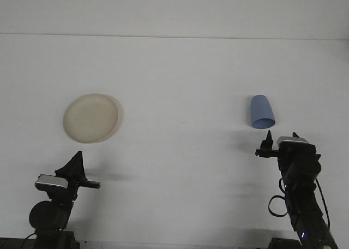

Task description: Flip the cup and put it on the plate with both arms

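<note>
A blue cup (262,111) rests on the white table at the right, its narrow end away from me and its wide rim toward me. A round cream plate (90,118) lies flat at the left. My right gripper (281,135) sits just in front of the cup, slightly to its right. It is open, both fingertips point up toward the cup, and nothing is between them. My left gripper (79,154) is low at the front left, in front of the plate and well apart from it.
The white table (180,85) runs back to a pale wall. A wide stretch of bare surface separates plate and cup. Black cable loops hang beside the right arm (297,200) near the front edge.
</note>
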